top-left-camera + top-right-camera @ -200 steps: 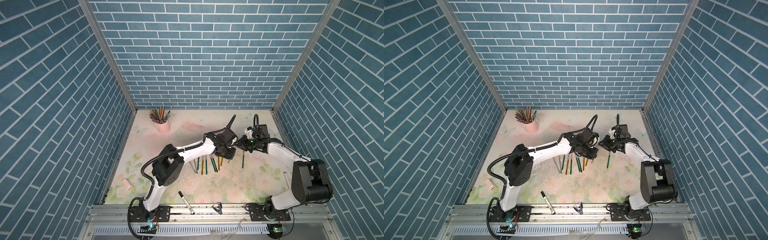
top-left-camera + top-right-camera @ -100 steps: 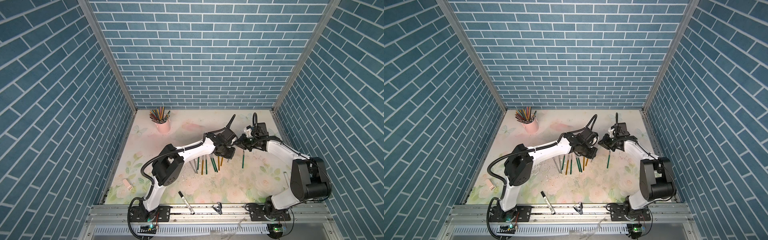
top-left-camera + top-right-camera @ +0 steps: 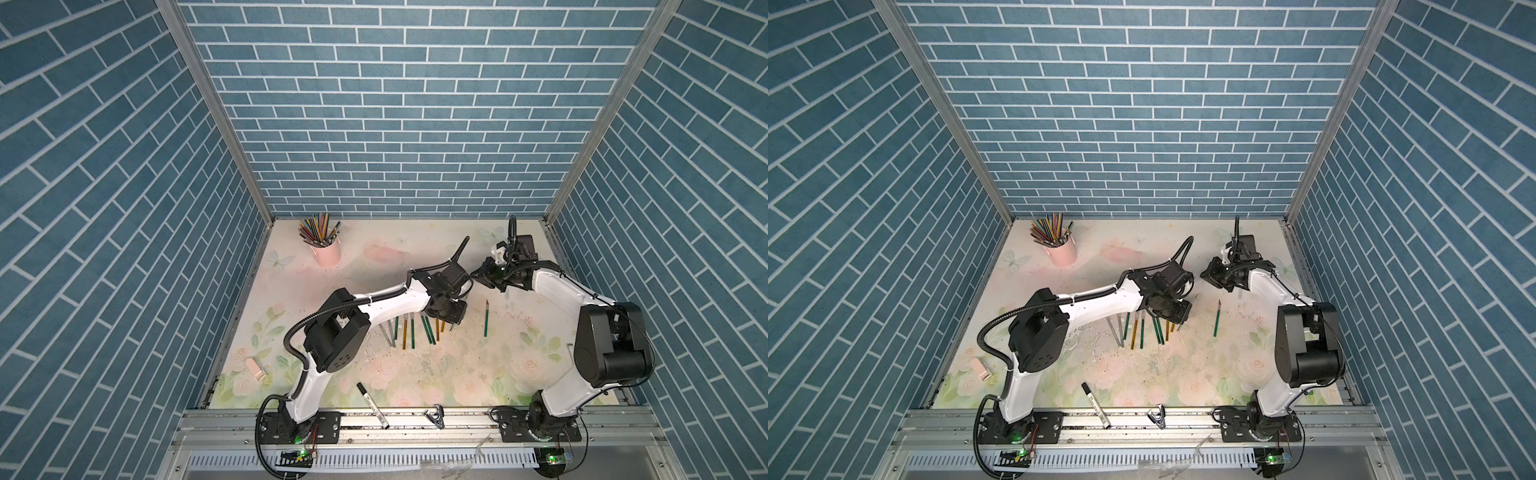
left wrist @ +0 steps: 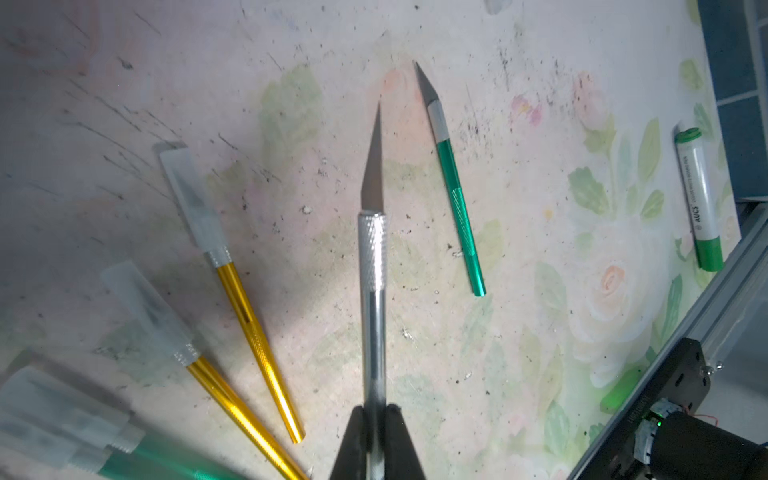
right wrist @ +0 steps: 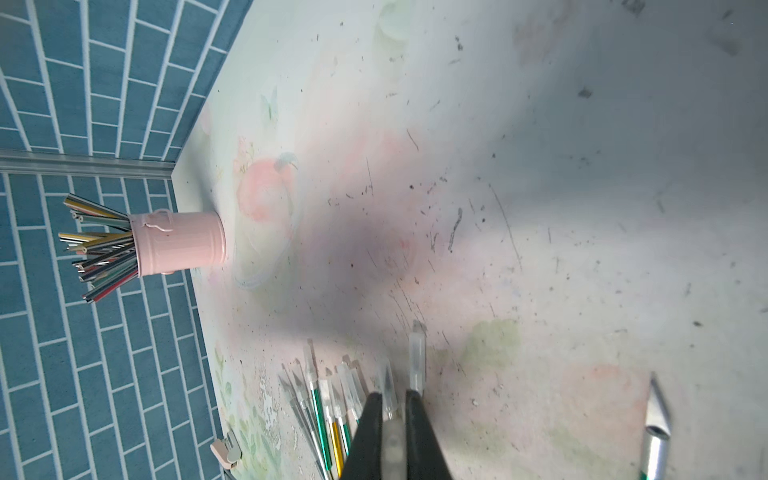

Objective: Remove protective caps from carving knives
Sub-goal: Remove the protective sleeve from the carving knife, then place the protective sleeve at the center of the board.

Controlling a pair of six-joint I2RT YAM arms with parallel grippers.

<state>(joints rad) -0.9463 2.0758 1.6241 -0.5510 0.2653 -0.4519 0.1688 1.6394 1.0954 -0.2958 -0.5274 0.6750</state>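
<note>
Tightly closed, left claw (image 4: 376, 409) grips silver knife (image 4: 373, 266); right claw (image 5: 393, 401) grips cap (image 5: 389, 386).

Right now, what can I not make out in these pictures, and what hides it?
Both top views: left arm covers the knife row's far ends; capped or bare, too small to tell.
Left wrist view: left tool shut on the silver knife; capped knives at the edge blurred, cut off.
Right wrist view: right tool shut on a cap; a second cap's base is behind a finger.
</note>
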